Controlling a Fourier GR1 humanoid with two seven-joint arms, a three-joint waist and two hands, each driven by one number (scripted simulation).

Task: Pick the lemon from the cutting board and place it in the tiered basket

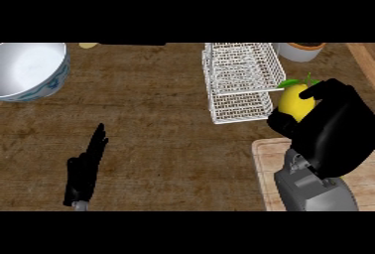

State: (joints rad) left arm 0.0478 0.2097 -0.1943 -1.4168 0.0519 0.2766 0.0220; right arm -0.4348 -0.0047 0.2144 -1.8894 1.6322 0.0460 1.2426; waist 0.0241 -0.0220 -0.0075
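Yellow and oval, with a green leaf at its top, the lemon [295, 100] sits in the black right hand [333, 126], whose fingers [322, 89] and thumb curl round it. The fruit is lifted off the pale wooden cutting board [265, 166] at the lower right and is just beside the right edge of the white wire tiered basket [240, 79], not inside it. The grey right forearm [315, 186] rises from the lower edge over the board. The black left hand [86, 168] rests at the lower left of the brown wooden bench [161, 149], fingers straight and pressed together, pointing up. A white bowl with blue markings [29, 69] stands at the upper left, and a pale pot with an orange rim [302, 50] stands behind the basket.
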